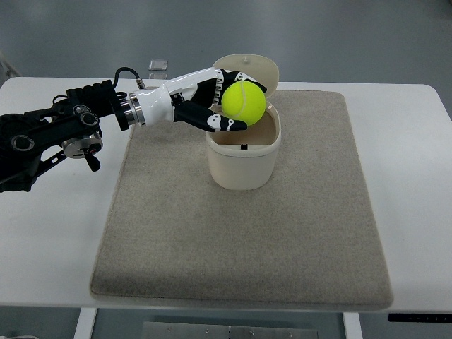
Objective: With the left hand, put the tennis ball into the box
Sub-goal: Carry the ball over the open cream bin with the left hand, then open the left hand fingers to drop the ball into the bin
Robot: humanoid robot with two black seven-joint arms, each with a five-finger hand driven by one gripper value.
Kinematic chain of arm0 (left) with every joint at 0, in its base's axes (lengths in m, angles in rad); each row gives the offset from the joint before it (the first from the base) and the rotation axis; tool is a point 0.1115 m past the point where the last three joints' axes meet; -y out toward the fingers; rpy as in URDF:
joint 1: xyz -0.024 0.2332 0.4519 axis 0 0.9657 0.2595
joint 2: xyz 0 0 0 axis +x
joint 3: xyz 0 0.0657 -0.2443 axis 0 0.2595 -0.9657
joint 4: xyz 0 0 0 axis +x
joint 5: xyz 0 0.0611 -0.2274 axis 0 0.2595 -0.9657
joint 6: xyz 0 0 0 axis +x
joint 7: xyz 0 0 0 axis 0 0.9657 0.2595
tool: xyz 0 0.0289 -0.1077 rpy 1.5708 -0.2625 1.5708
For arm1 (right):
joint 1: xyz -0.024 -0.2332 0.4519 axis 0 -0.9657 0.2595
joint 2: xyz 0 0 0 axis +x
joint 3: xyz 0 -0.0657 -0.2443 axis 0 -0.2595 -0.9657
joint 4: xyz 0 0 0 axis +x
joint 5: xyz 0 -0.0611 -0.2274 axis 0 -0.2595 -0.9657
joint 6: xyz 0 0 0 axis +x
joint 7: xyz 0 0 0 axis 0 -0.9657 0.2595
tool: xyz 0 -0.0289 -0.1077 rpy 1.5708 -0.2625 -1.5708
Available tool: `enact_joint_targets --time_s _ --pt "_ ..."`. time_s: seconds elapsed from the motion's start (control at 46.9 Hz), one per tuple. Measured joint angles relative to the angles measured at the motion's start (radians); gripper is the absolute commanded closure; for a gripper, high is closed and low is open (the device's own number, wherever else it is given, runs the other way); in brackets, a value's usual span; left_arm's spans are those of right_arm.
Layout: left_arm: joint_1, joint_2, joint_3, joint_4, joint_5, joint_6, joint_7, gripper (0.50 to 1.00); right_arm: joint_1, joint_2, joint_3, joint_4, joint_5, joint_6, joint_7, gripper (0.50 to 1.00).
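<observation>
The near edge of the bench (424,212) is bare white, and most of it is covered by a grey mat (240,240) that runs almost from the near edge to the far edge. The near half of the mat holds nothing.

Further back, toward the far edge of the mat and about midway across it, stands the box (241,166), a cream, rounded tub, upright, with its mouth open. Its lid (256,69) is hinged up behind it, leaning away toward the far edge of the bench.

The left hand (220,102) reaches in from the left edge, its arm stretched across the far left corner of the mat. Its fingers (212,120) are clamped around the tennis ball (244,102), thumb low on the near side and the other fingers over the top and far side. The ball hangs over the far middle part of the box's mouth, seemingly above the rim rather than inside. The right hand is not in sight.

The step in hand looks like the release. To do it well, the hand should probably carry the ball a touch nearer, so it sits over the middle of the opening, then lower it inside the rim before the fingers spread. A drop from this height could bounce the ball back out, and a knock against the rim might tip the light box.

Beyond the bench's far edge, a small grey block (158,67) sits behind the arm.
</observation>
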Motion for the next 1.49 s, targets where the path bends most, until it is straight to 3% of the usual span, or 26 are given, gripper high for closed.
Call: enact_joint_targets --time_s 0.448,0.64,0.811,1.046,1.216,1.302,1.387,1.494 --pt "0.011 -0.001 0.002 0.035 0.0 0.0 0.0 0.765 0.0 0.0 0.0 0.0 0.0 0.0 0.0 0.599" --pt "0.011 -0.002 0.002 0.034 0.0 0.0 0.0 0.724 0.0 0.0 0.0 0.0 0.0 0.0 0.0 0.599" --pt "0.011 0.0 -0.001 0.033 -0.004 0.0 0.0 0.634 0.0 0.0 0.0 0.0 0.0 0.0 0.0 0.599" --pt "0.013 0.007 -0.003 0.034 -0.012 0.004 -0.002 0.589 0.0 0.0 0.0 0.0 0.0 0.0 0.0 0.599" --pt "0.012 0.007 -0.005 0.028 -0.014 0.006 -0.002 0.613 0.0 0.0 0.0 0.0 0.0 0.0 0.0 0.599" --pt "0.01 0.007 -0.004 0.015 -0.013 0.006 -0.002 0.654 0.0 0.0 0.0 0.0 0.0 0.0 0.0 0.599" --pt "0.01 0.007 -0.003 -0.005 -0.008 0.008 -0.003 0.731 0.0 0.0 0.0 0.0 0.0 0.0 0.0 0.599" --pt "0.01 0.005 -0.002 -0.024 -0.003 0.03 -0.003 0.752 0.0 0.0 0.0 0.0 0.0 0.0 0.0 0.599"
